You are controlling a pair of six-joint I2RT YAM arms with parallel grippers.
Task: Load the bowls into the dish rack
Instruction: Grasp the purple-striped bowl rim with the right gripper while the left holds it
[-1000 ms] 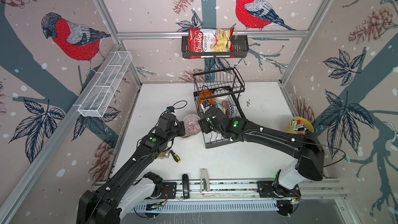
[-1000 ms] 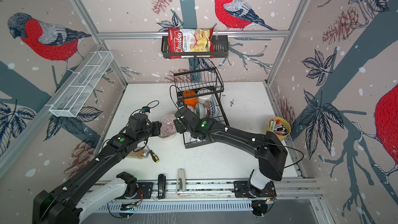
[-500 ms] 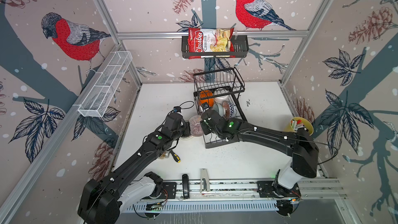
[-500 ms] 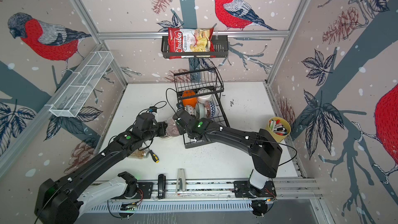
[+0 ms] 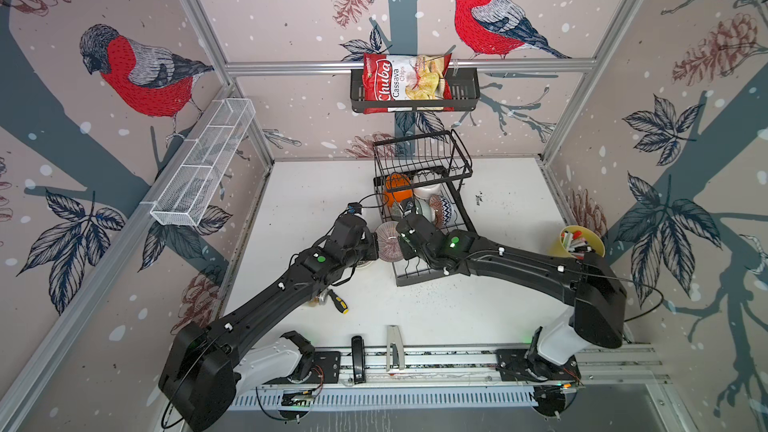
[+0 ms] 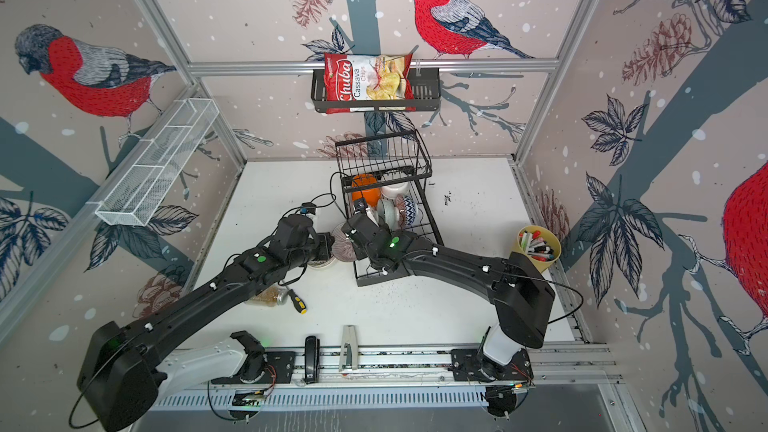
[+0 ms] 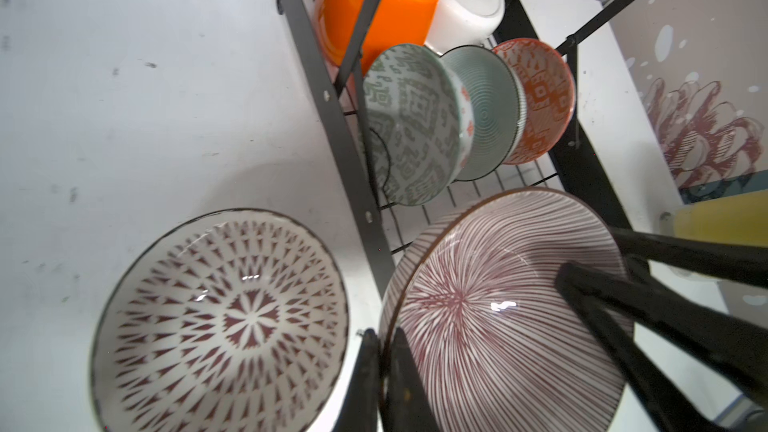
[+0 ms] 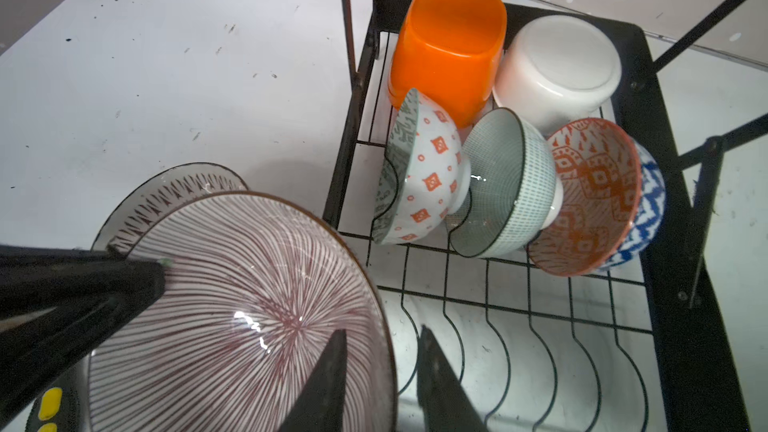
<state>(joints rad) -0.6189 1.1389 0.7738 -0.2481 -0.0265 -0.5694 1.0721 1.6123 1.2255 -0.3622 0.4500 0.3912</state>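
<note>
I'm mid-handover. The mauve-striped bowl (image 8: 232,284) hangs tilted above the surface, just beside the dish rack (image 8: 702,367) and not in it. My left end effector (image 7: 384,332) is clenched on its rim. The right end effector (image 8: 382,330) straddles the rim opposite, partly open, not visibly pinching. Next, I judge: clamp right, release left, then set it in an empty slot.
</note>
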